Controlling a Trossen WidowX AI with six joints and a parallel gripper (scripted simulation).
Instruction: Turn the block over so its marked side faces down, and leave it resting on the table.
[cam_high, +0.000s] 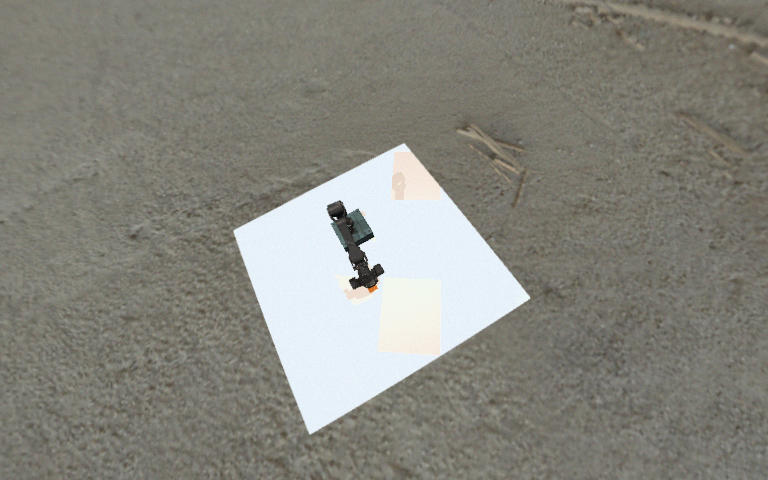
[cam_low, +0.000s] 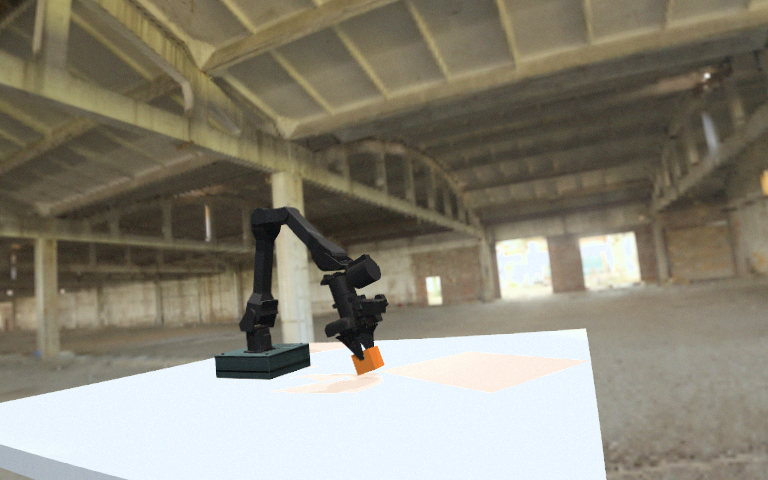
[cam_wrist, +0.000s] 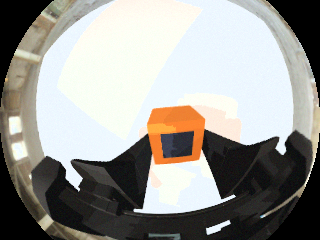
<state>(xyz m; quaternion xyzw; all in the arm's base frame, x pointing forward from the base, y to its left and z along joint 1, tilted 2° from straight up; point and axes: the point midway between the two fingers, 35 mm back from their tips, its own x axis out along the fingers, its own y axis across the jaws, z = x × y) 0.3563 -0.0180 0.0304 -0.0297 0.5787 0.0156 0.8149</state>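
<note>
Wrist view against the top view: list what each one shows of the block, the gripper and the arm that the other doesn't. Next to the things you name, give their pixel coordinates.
Only wrist: the dark square on one face of the orange block (cam_high: 372, 288) (cam_low: 370, 360) (cam_wrist: 176, 135), between the gripper's (cam_high: 370, 287) (cam_low: 365, 353) (cam_wrist: 176, 142) two fingers.

Only top: the arm's links and its base (cam_high: 365, 225) (cam_low: 243, 366).

Both: orange block, gripper, pale table (cam_high: 294, 339) (cam_low: 396, 435) (cam_wrist: 225, 50).

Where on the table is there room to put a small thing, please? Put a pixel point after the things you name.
In the top view, room shows between the dark base (cam_high: 366, 230) (cam_low: 243, 365) (cam_wrist: 164, 235) and the table's (cam_high: 481, 277) (cam_low: 396, 441) (cam_wrist: 240, 60) right corner. It is crowded around the jaws and orange block (cam_high: 372, 288) (cam_low: 365, 362) (cam_wrist: 176, 120).

Block (cam_high: 372, 288) (cam_low: 369, 361) (cam_wrist: 176, 135) between tool's fingertips (cam_low: 360, 354)
</note>
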